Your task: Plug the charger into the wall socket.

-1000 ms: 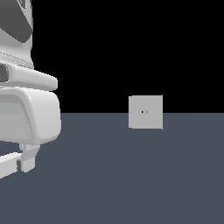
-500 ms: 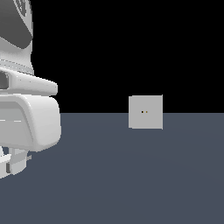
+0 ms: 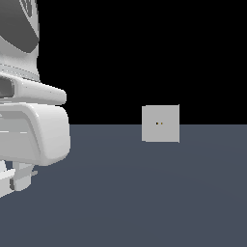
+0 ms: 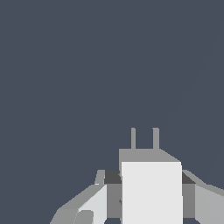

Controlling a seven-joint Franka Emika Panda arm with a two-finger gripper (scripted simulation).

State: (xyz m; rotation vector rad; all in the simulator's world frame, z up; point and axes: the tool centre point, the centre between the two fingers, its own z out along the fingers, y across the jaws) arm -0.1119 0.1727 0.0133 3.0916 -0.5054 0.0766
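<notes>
Charger first: the small white rectangular charger block with two short grey prongs sits between the robot's grey fingers in the wrist view. They flank it on both sides and look closed snug on its body, prongs sticking out ahead over bare dark blue-grey worktop. The gripper seems to have a decent hold.

The flat light-grey square wall socket panel stands upright well apart from the arm, towards the exterior view's right, with its two tiny dark holes at the centre. The big white arm body fills the exterior view's left, and the charger itself isn't clearly visible from there.

My take on doing the carry well: the socket isn't in the wrist view at all, so the prongs aren't aimed at it. Get the prongs level and pointing square at the panel before closing in, line both up with the holes, then push straight along the prong axis. Any tilt or yaw and they'd likely jam on the face.
</notes>
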